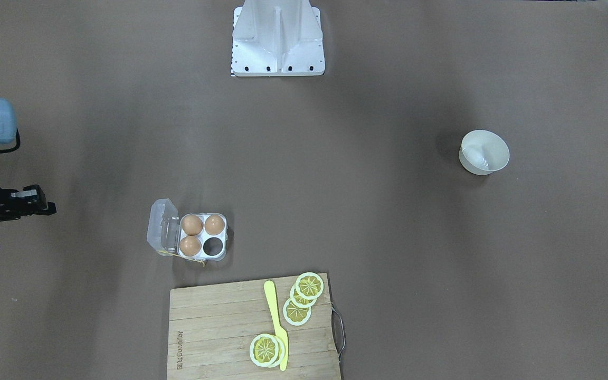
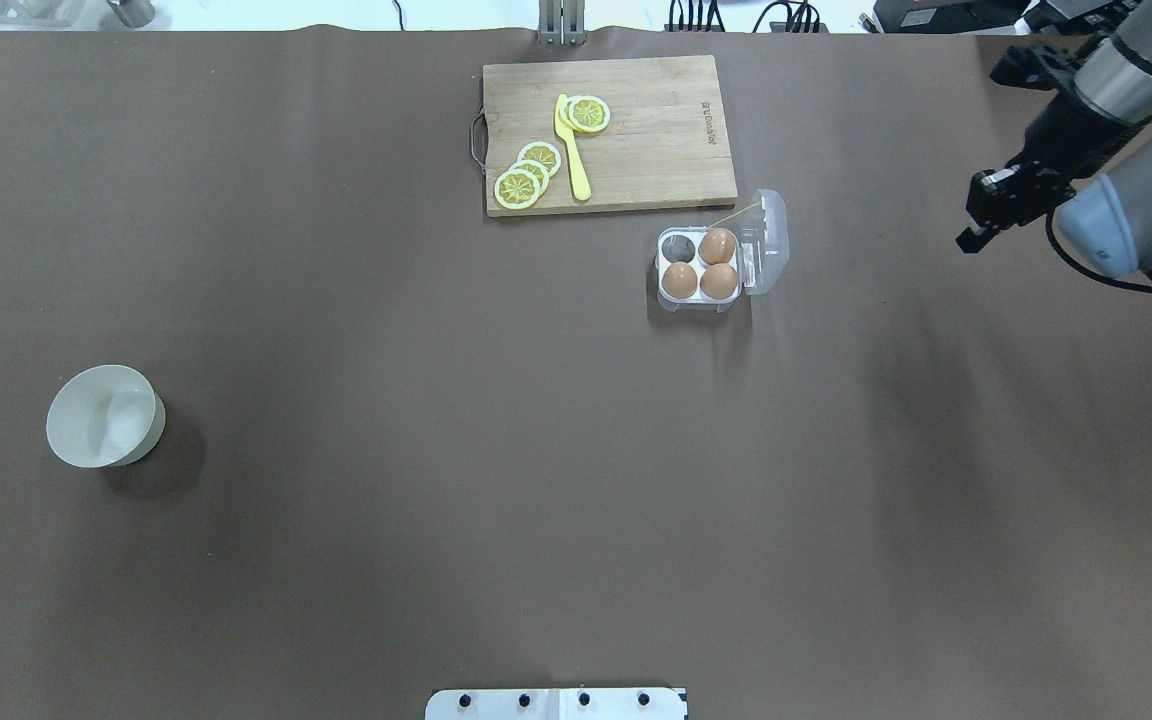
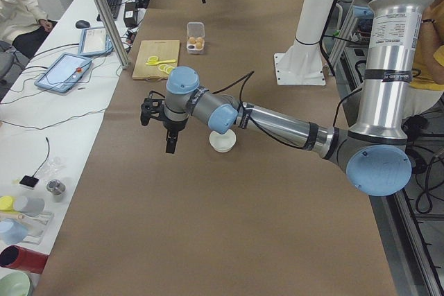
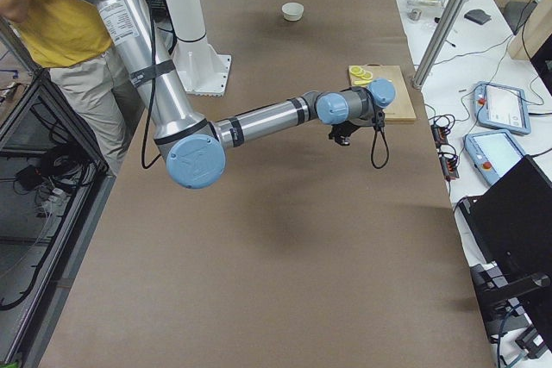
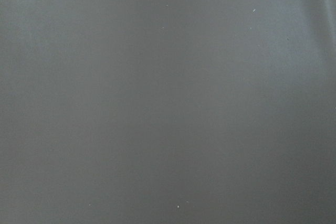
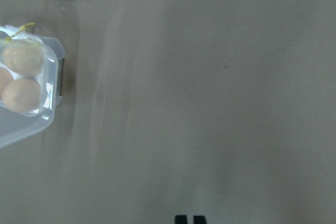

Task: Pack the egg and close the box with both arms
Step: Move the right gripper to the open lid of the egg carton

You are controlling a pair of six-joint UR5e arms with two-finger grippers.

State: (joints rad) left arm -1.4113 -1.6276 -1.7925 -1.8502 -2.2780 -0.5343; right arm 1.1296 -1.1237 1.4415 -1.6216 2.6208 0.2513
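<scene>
"Brown desk (image 2: pixel 536 450). Where's the box (image 1: pixel 202 235)?"
"Just beside the cutting board (image 2: pixel 656 150), lid open, three eggs (image 2: pixel 679 280) in its cells, one cell bare."
"And your fingers?"
"My right fingers (image 2: pixel 966 242) hang well apart from the lid, tips almost together, holding nothing. My left fingers (image 3: pixel 170 145) hover near the bowl (image 3: pixel 223 141); their width I cannot tell."

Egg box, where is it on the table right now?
In the overhead view the box sits right of centre, just off the cutting board's near right corner, its lid open toward the right.
</scene>
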